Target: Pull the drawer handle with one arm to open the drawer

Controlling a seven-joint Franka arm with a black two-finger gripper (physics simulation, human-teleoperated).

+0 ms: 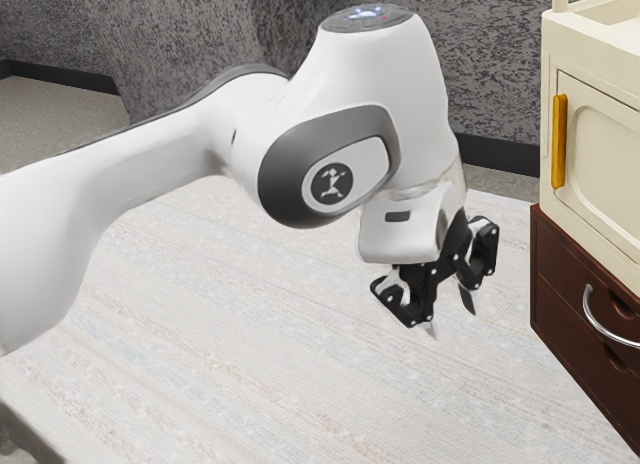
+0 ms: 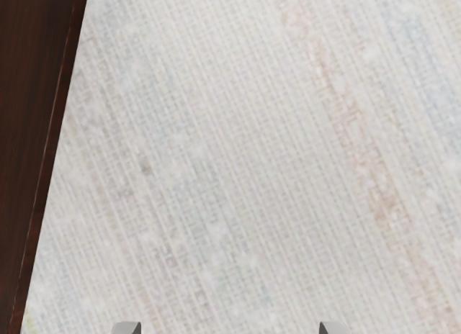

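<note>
My gripper (image 1: 451,317) hangs over the pale floor covering, pointing down, its two fingertips apart with nothing between them. In the wrist view the tips of my gripper (image 2: 230,328) stand wide apart at the lower edge. The dark brown drawer unit (image 1: 556,274) is at the exterior view's right, with a curved silver handle (image 1: 600,329) on its front. A gap separates the gripper from that handle. No pulled-out drawer is visible; the unit runs out of frame. A dark brown edge of the drawer unit (image 2: 29,132) also appears in the wrist view.
A cream cabinet (image 1: 610,154) with a yellow-orange vertical handle (image 1: 559,141) rests on top of the brown unit. The pale, striped woven surface (image 1: 300,364) spreads below the arm. Behind stands a grey textured wall (image 1: 500,64) with a dark baseboard.
</note>
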